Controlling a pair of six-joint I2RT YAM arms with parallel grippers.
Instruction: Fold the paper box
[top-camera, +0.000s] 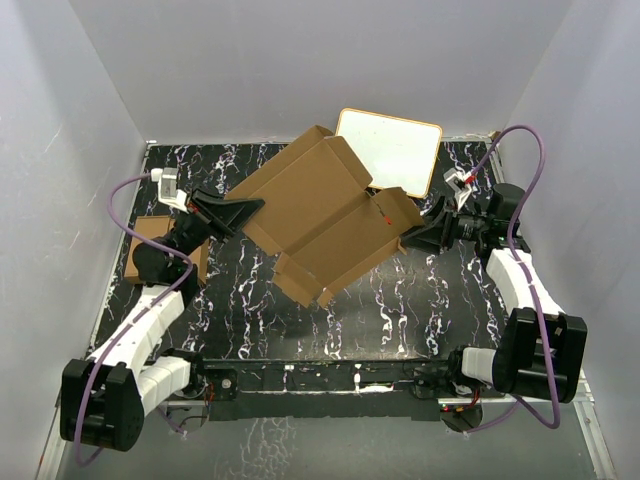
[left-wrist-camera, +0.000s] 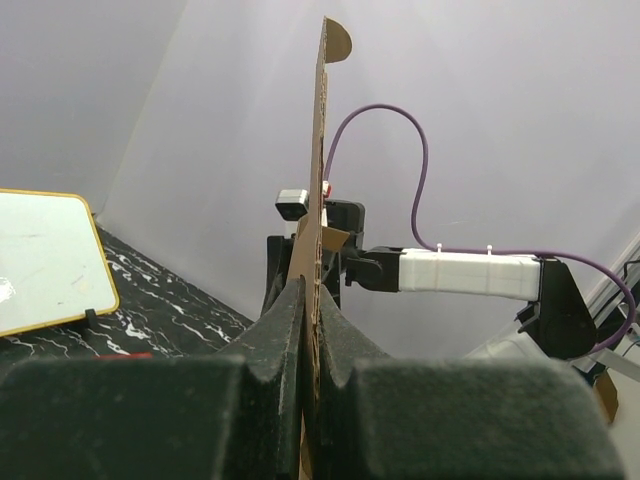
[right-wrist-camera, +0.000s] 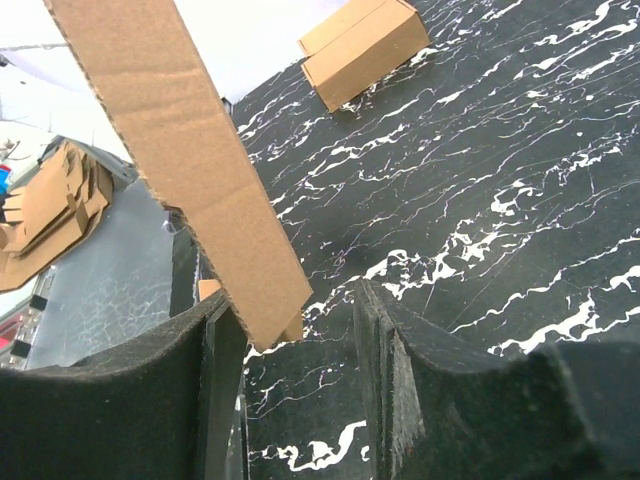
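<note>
My left fingers (left-wrist-camera: 268, 345) clenched on the paper box (top-camera: 320, 215) edge, right fingers (right-wrist-camera: 390, 360) spread beside its flap (right-wrist-camera: 200, 170): I should anchor firmly, fold along creases.

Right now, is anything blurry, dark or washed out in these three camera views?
Top external: soft, even light, the paper box sharp, the white board bright and nearly washed out. Left wrist: the left fingers are dark and soft close to the lens, the box's edge crisper. Right wrist: the right fingers are dark and slightly soft, the marbled table is sharp, and the top-left corner is blown white.
</note>
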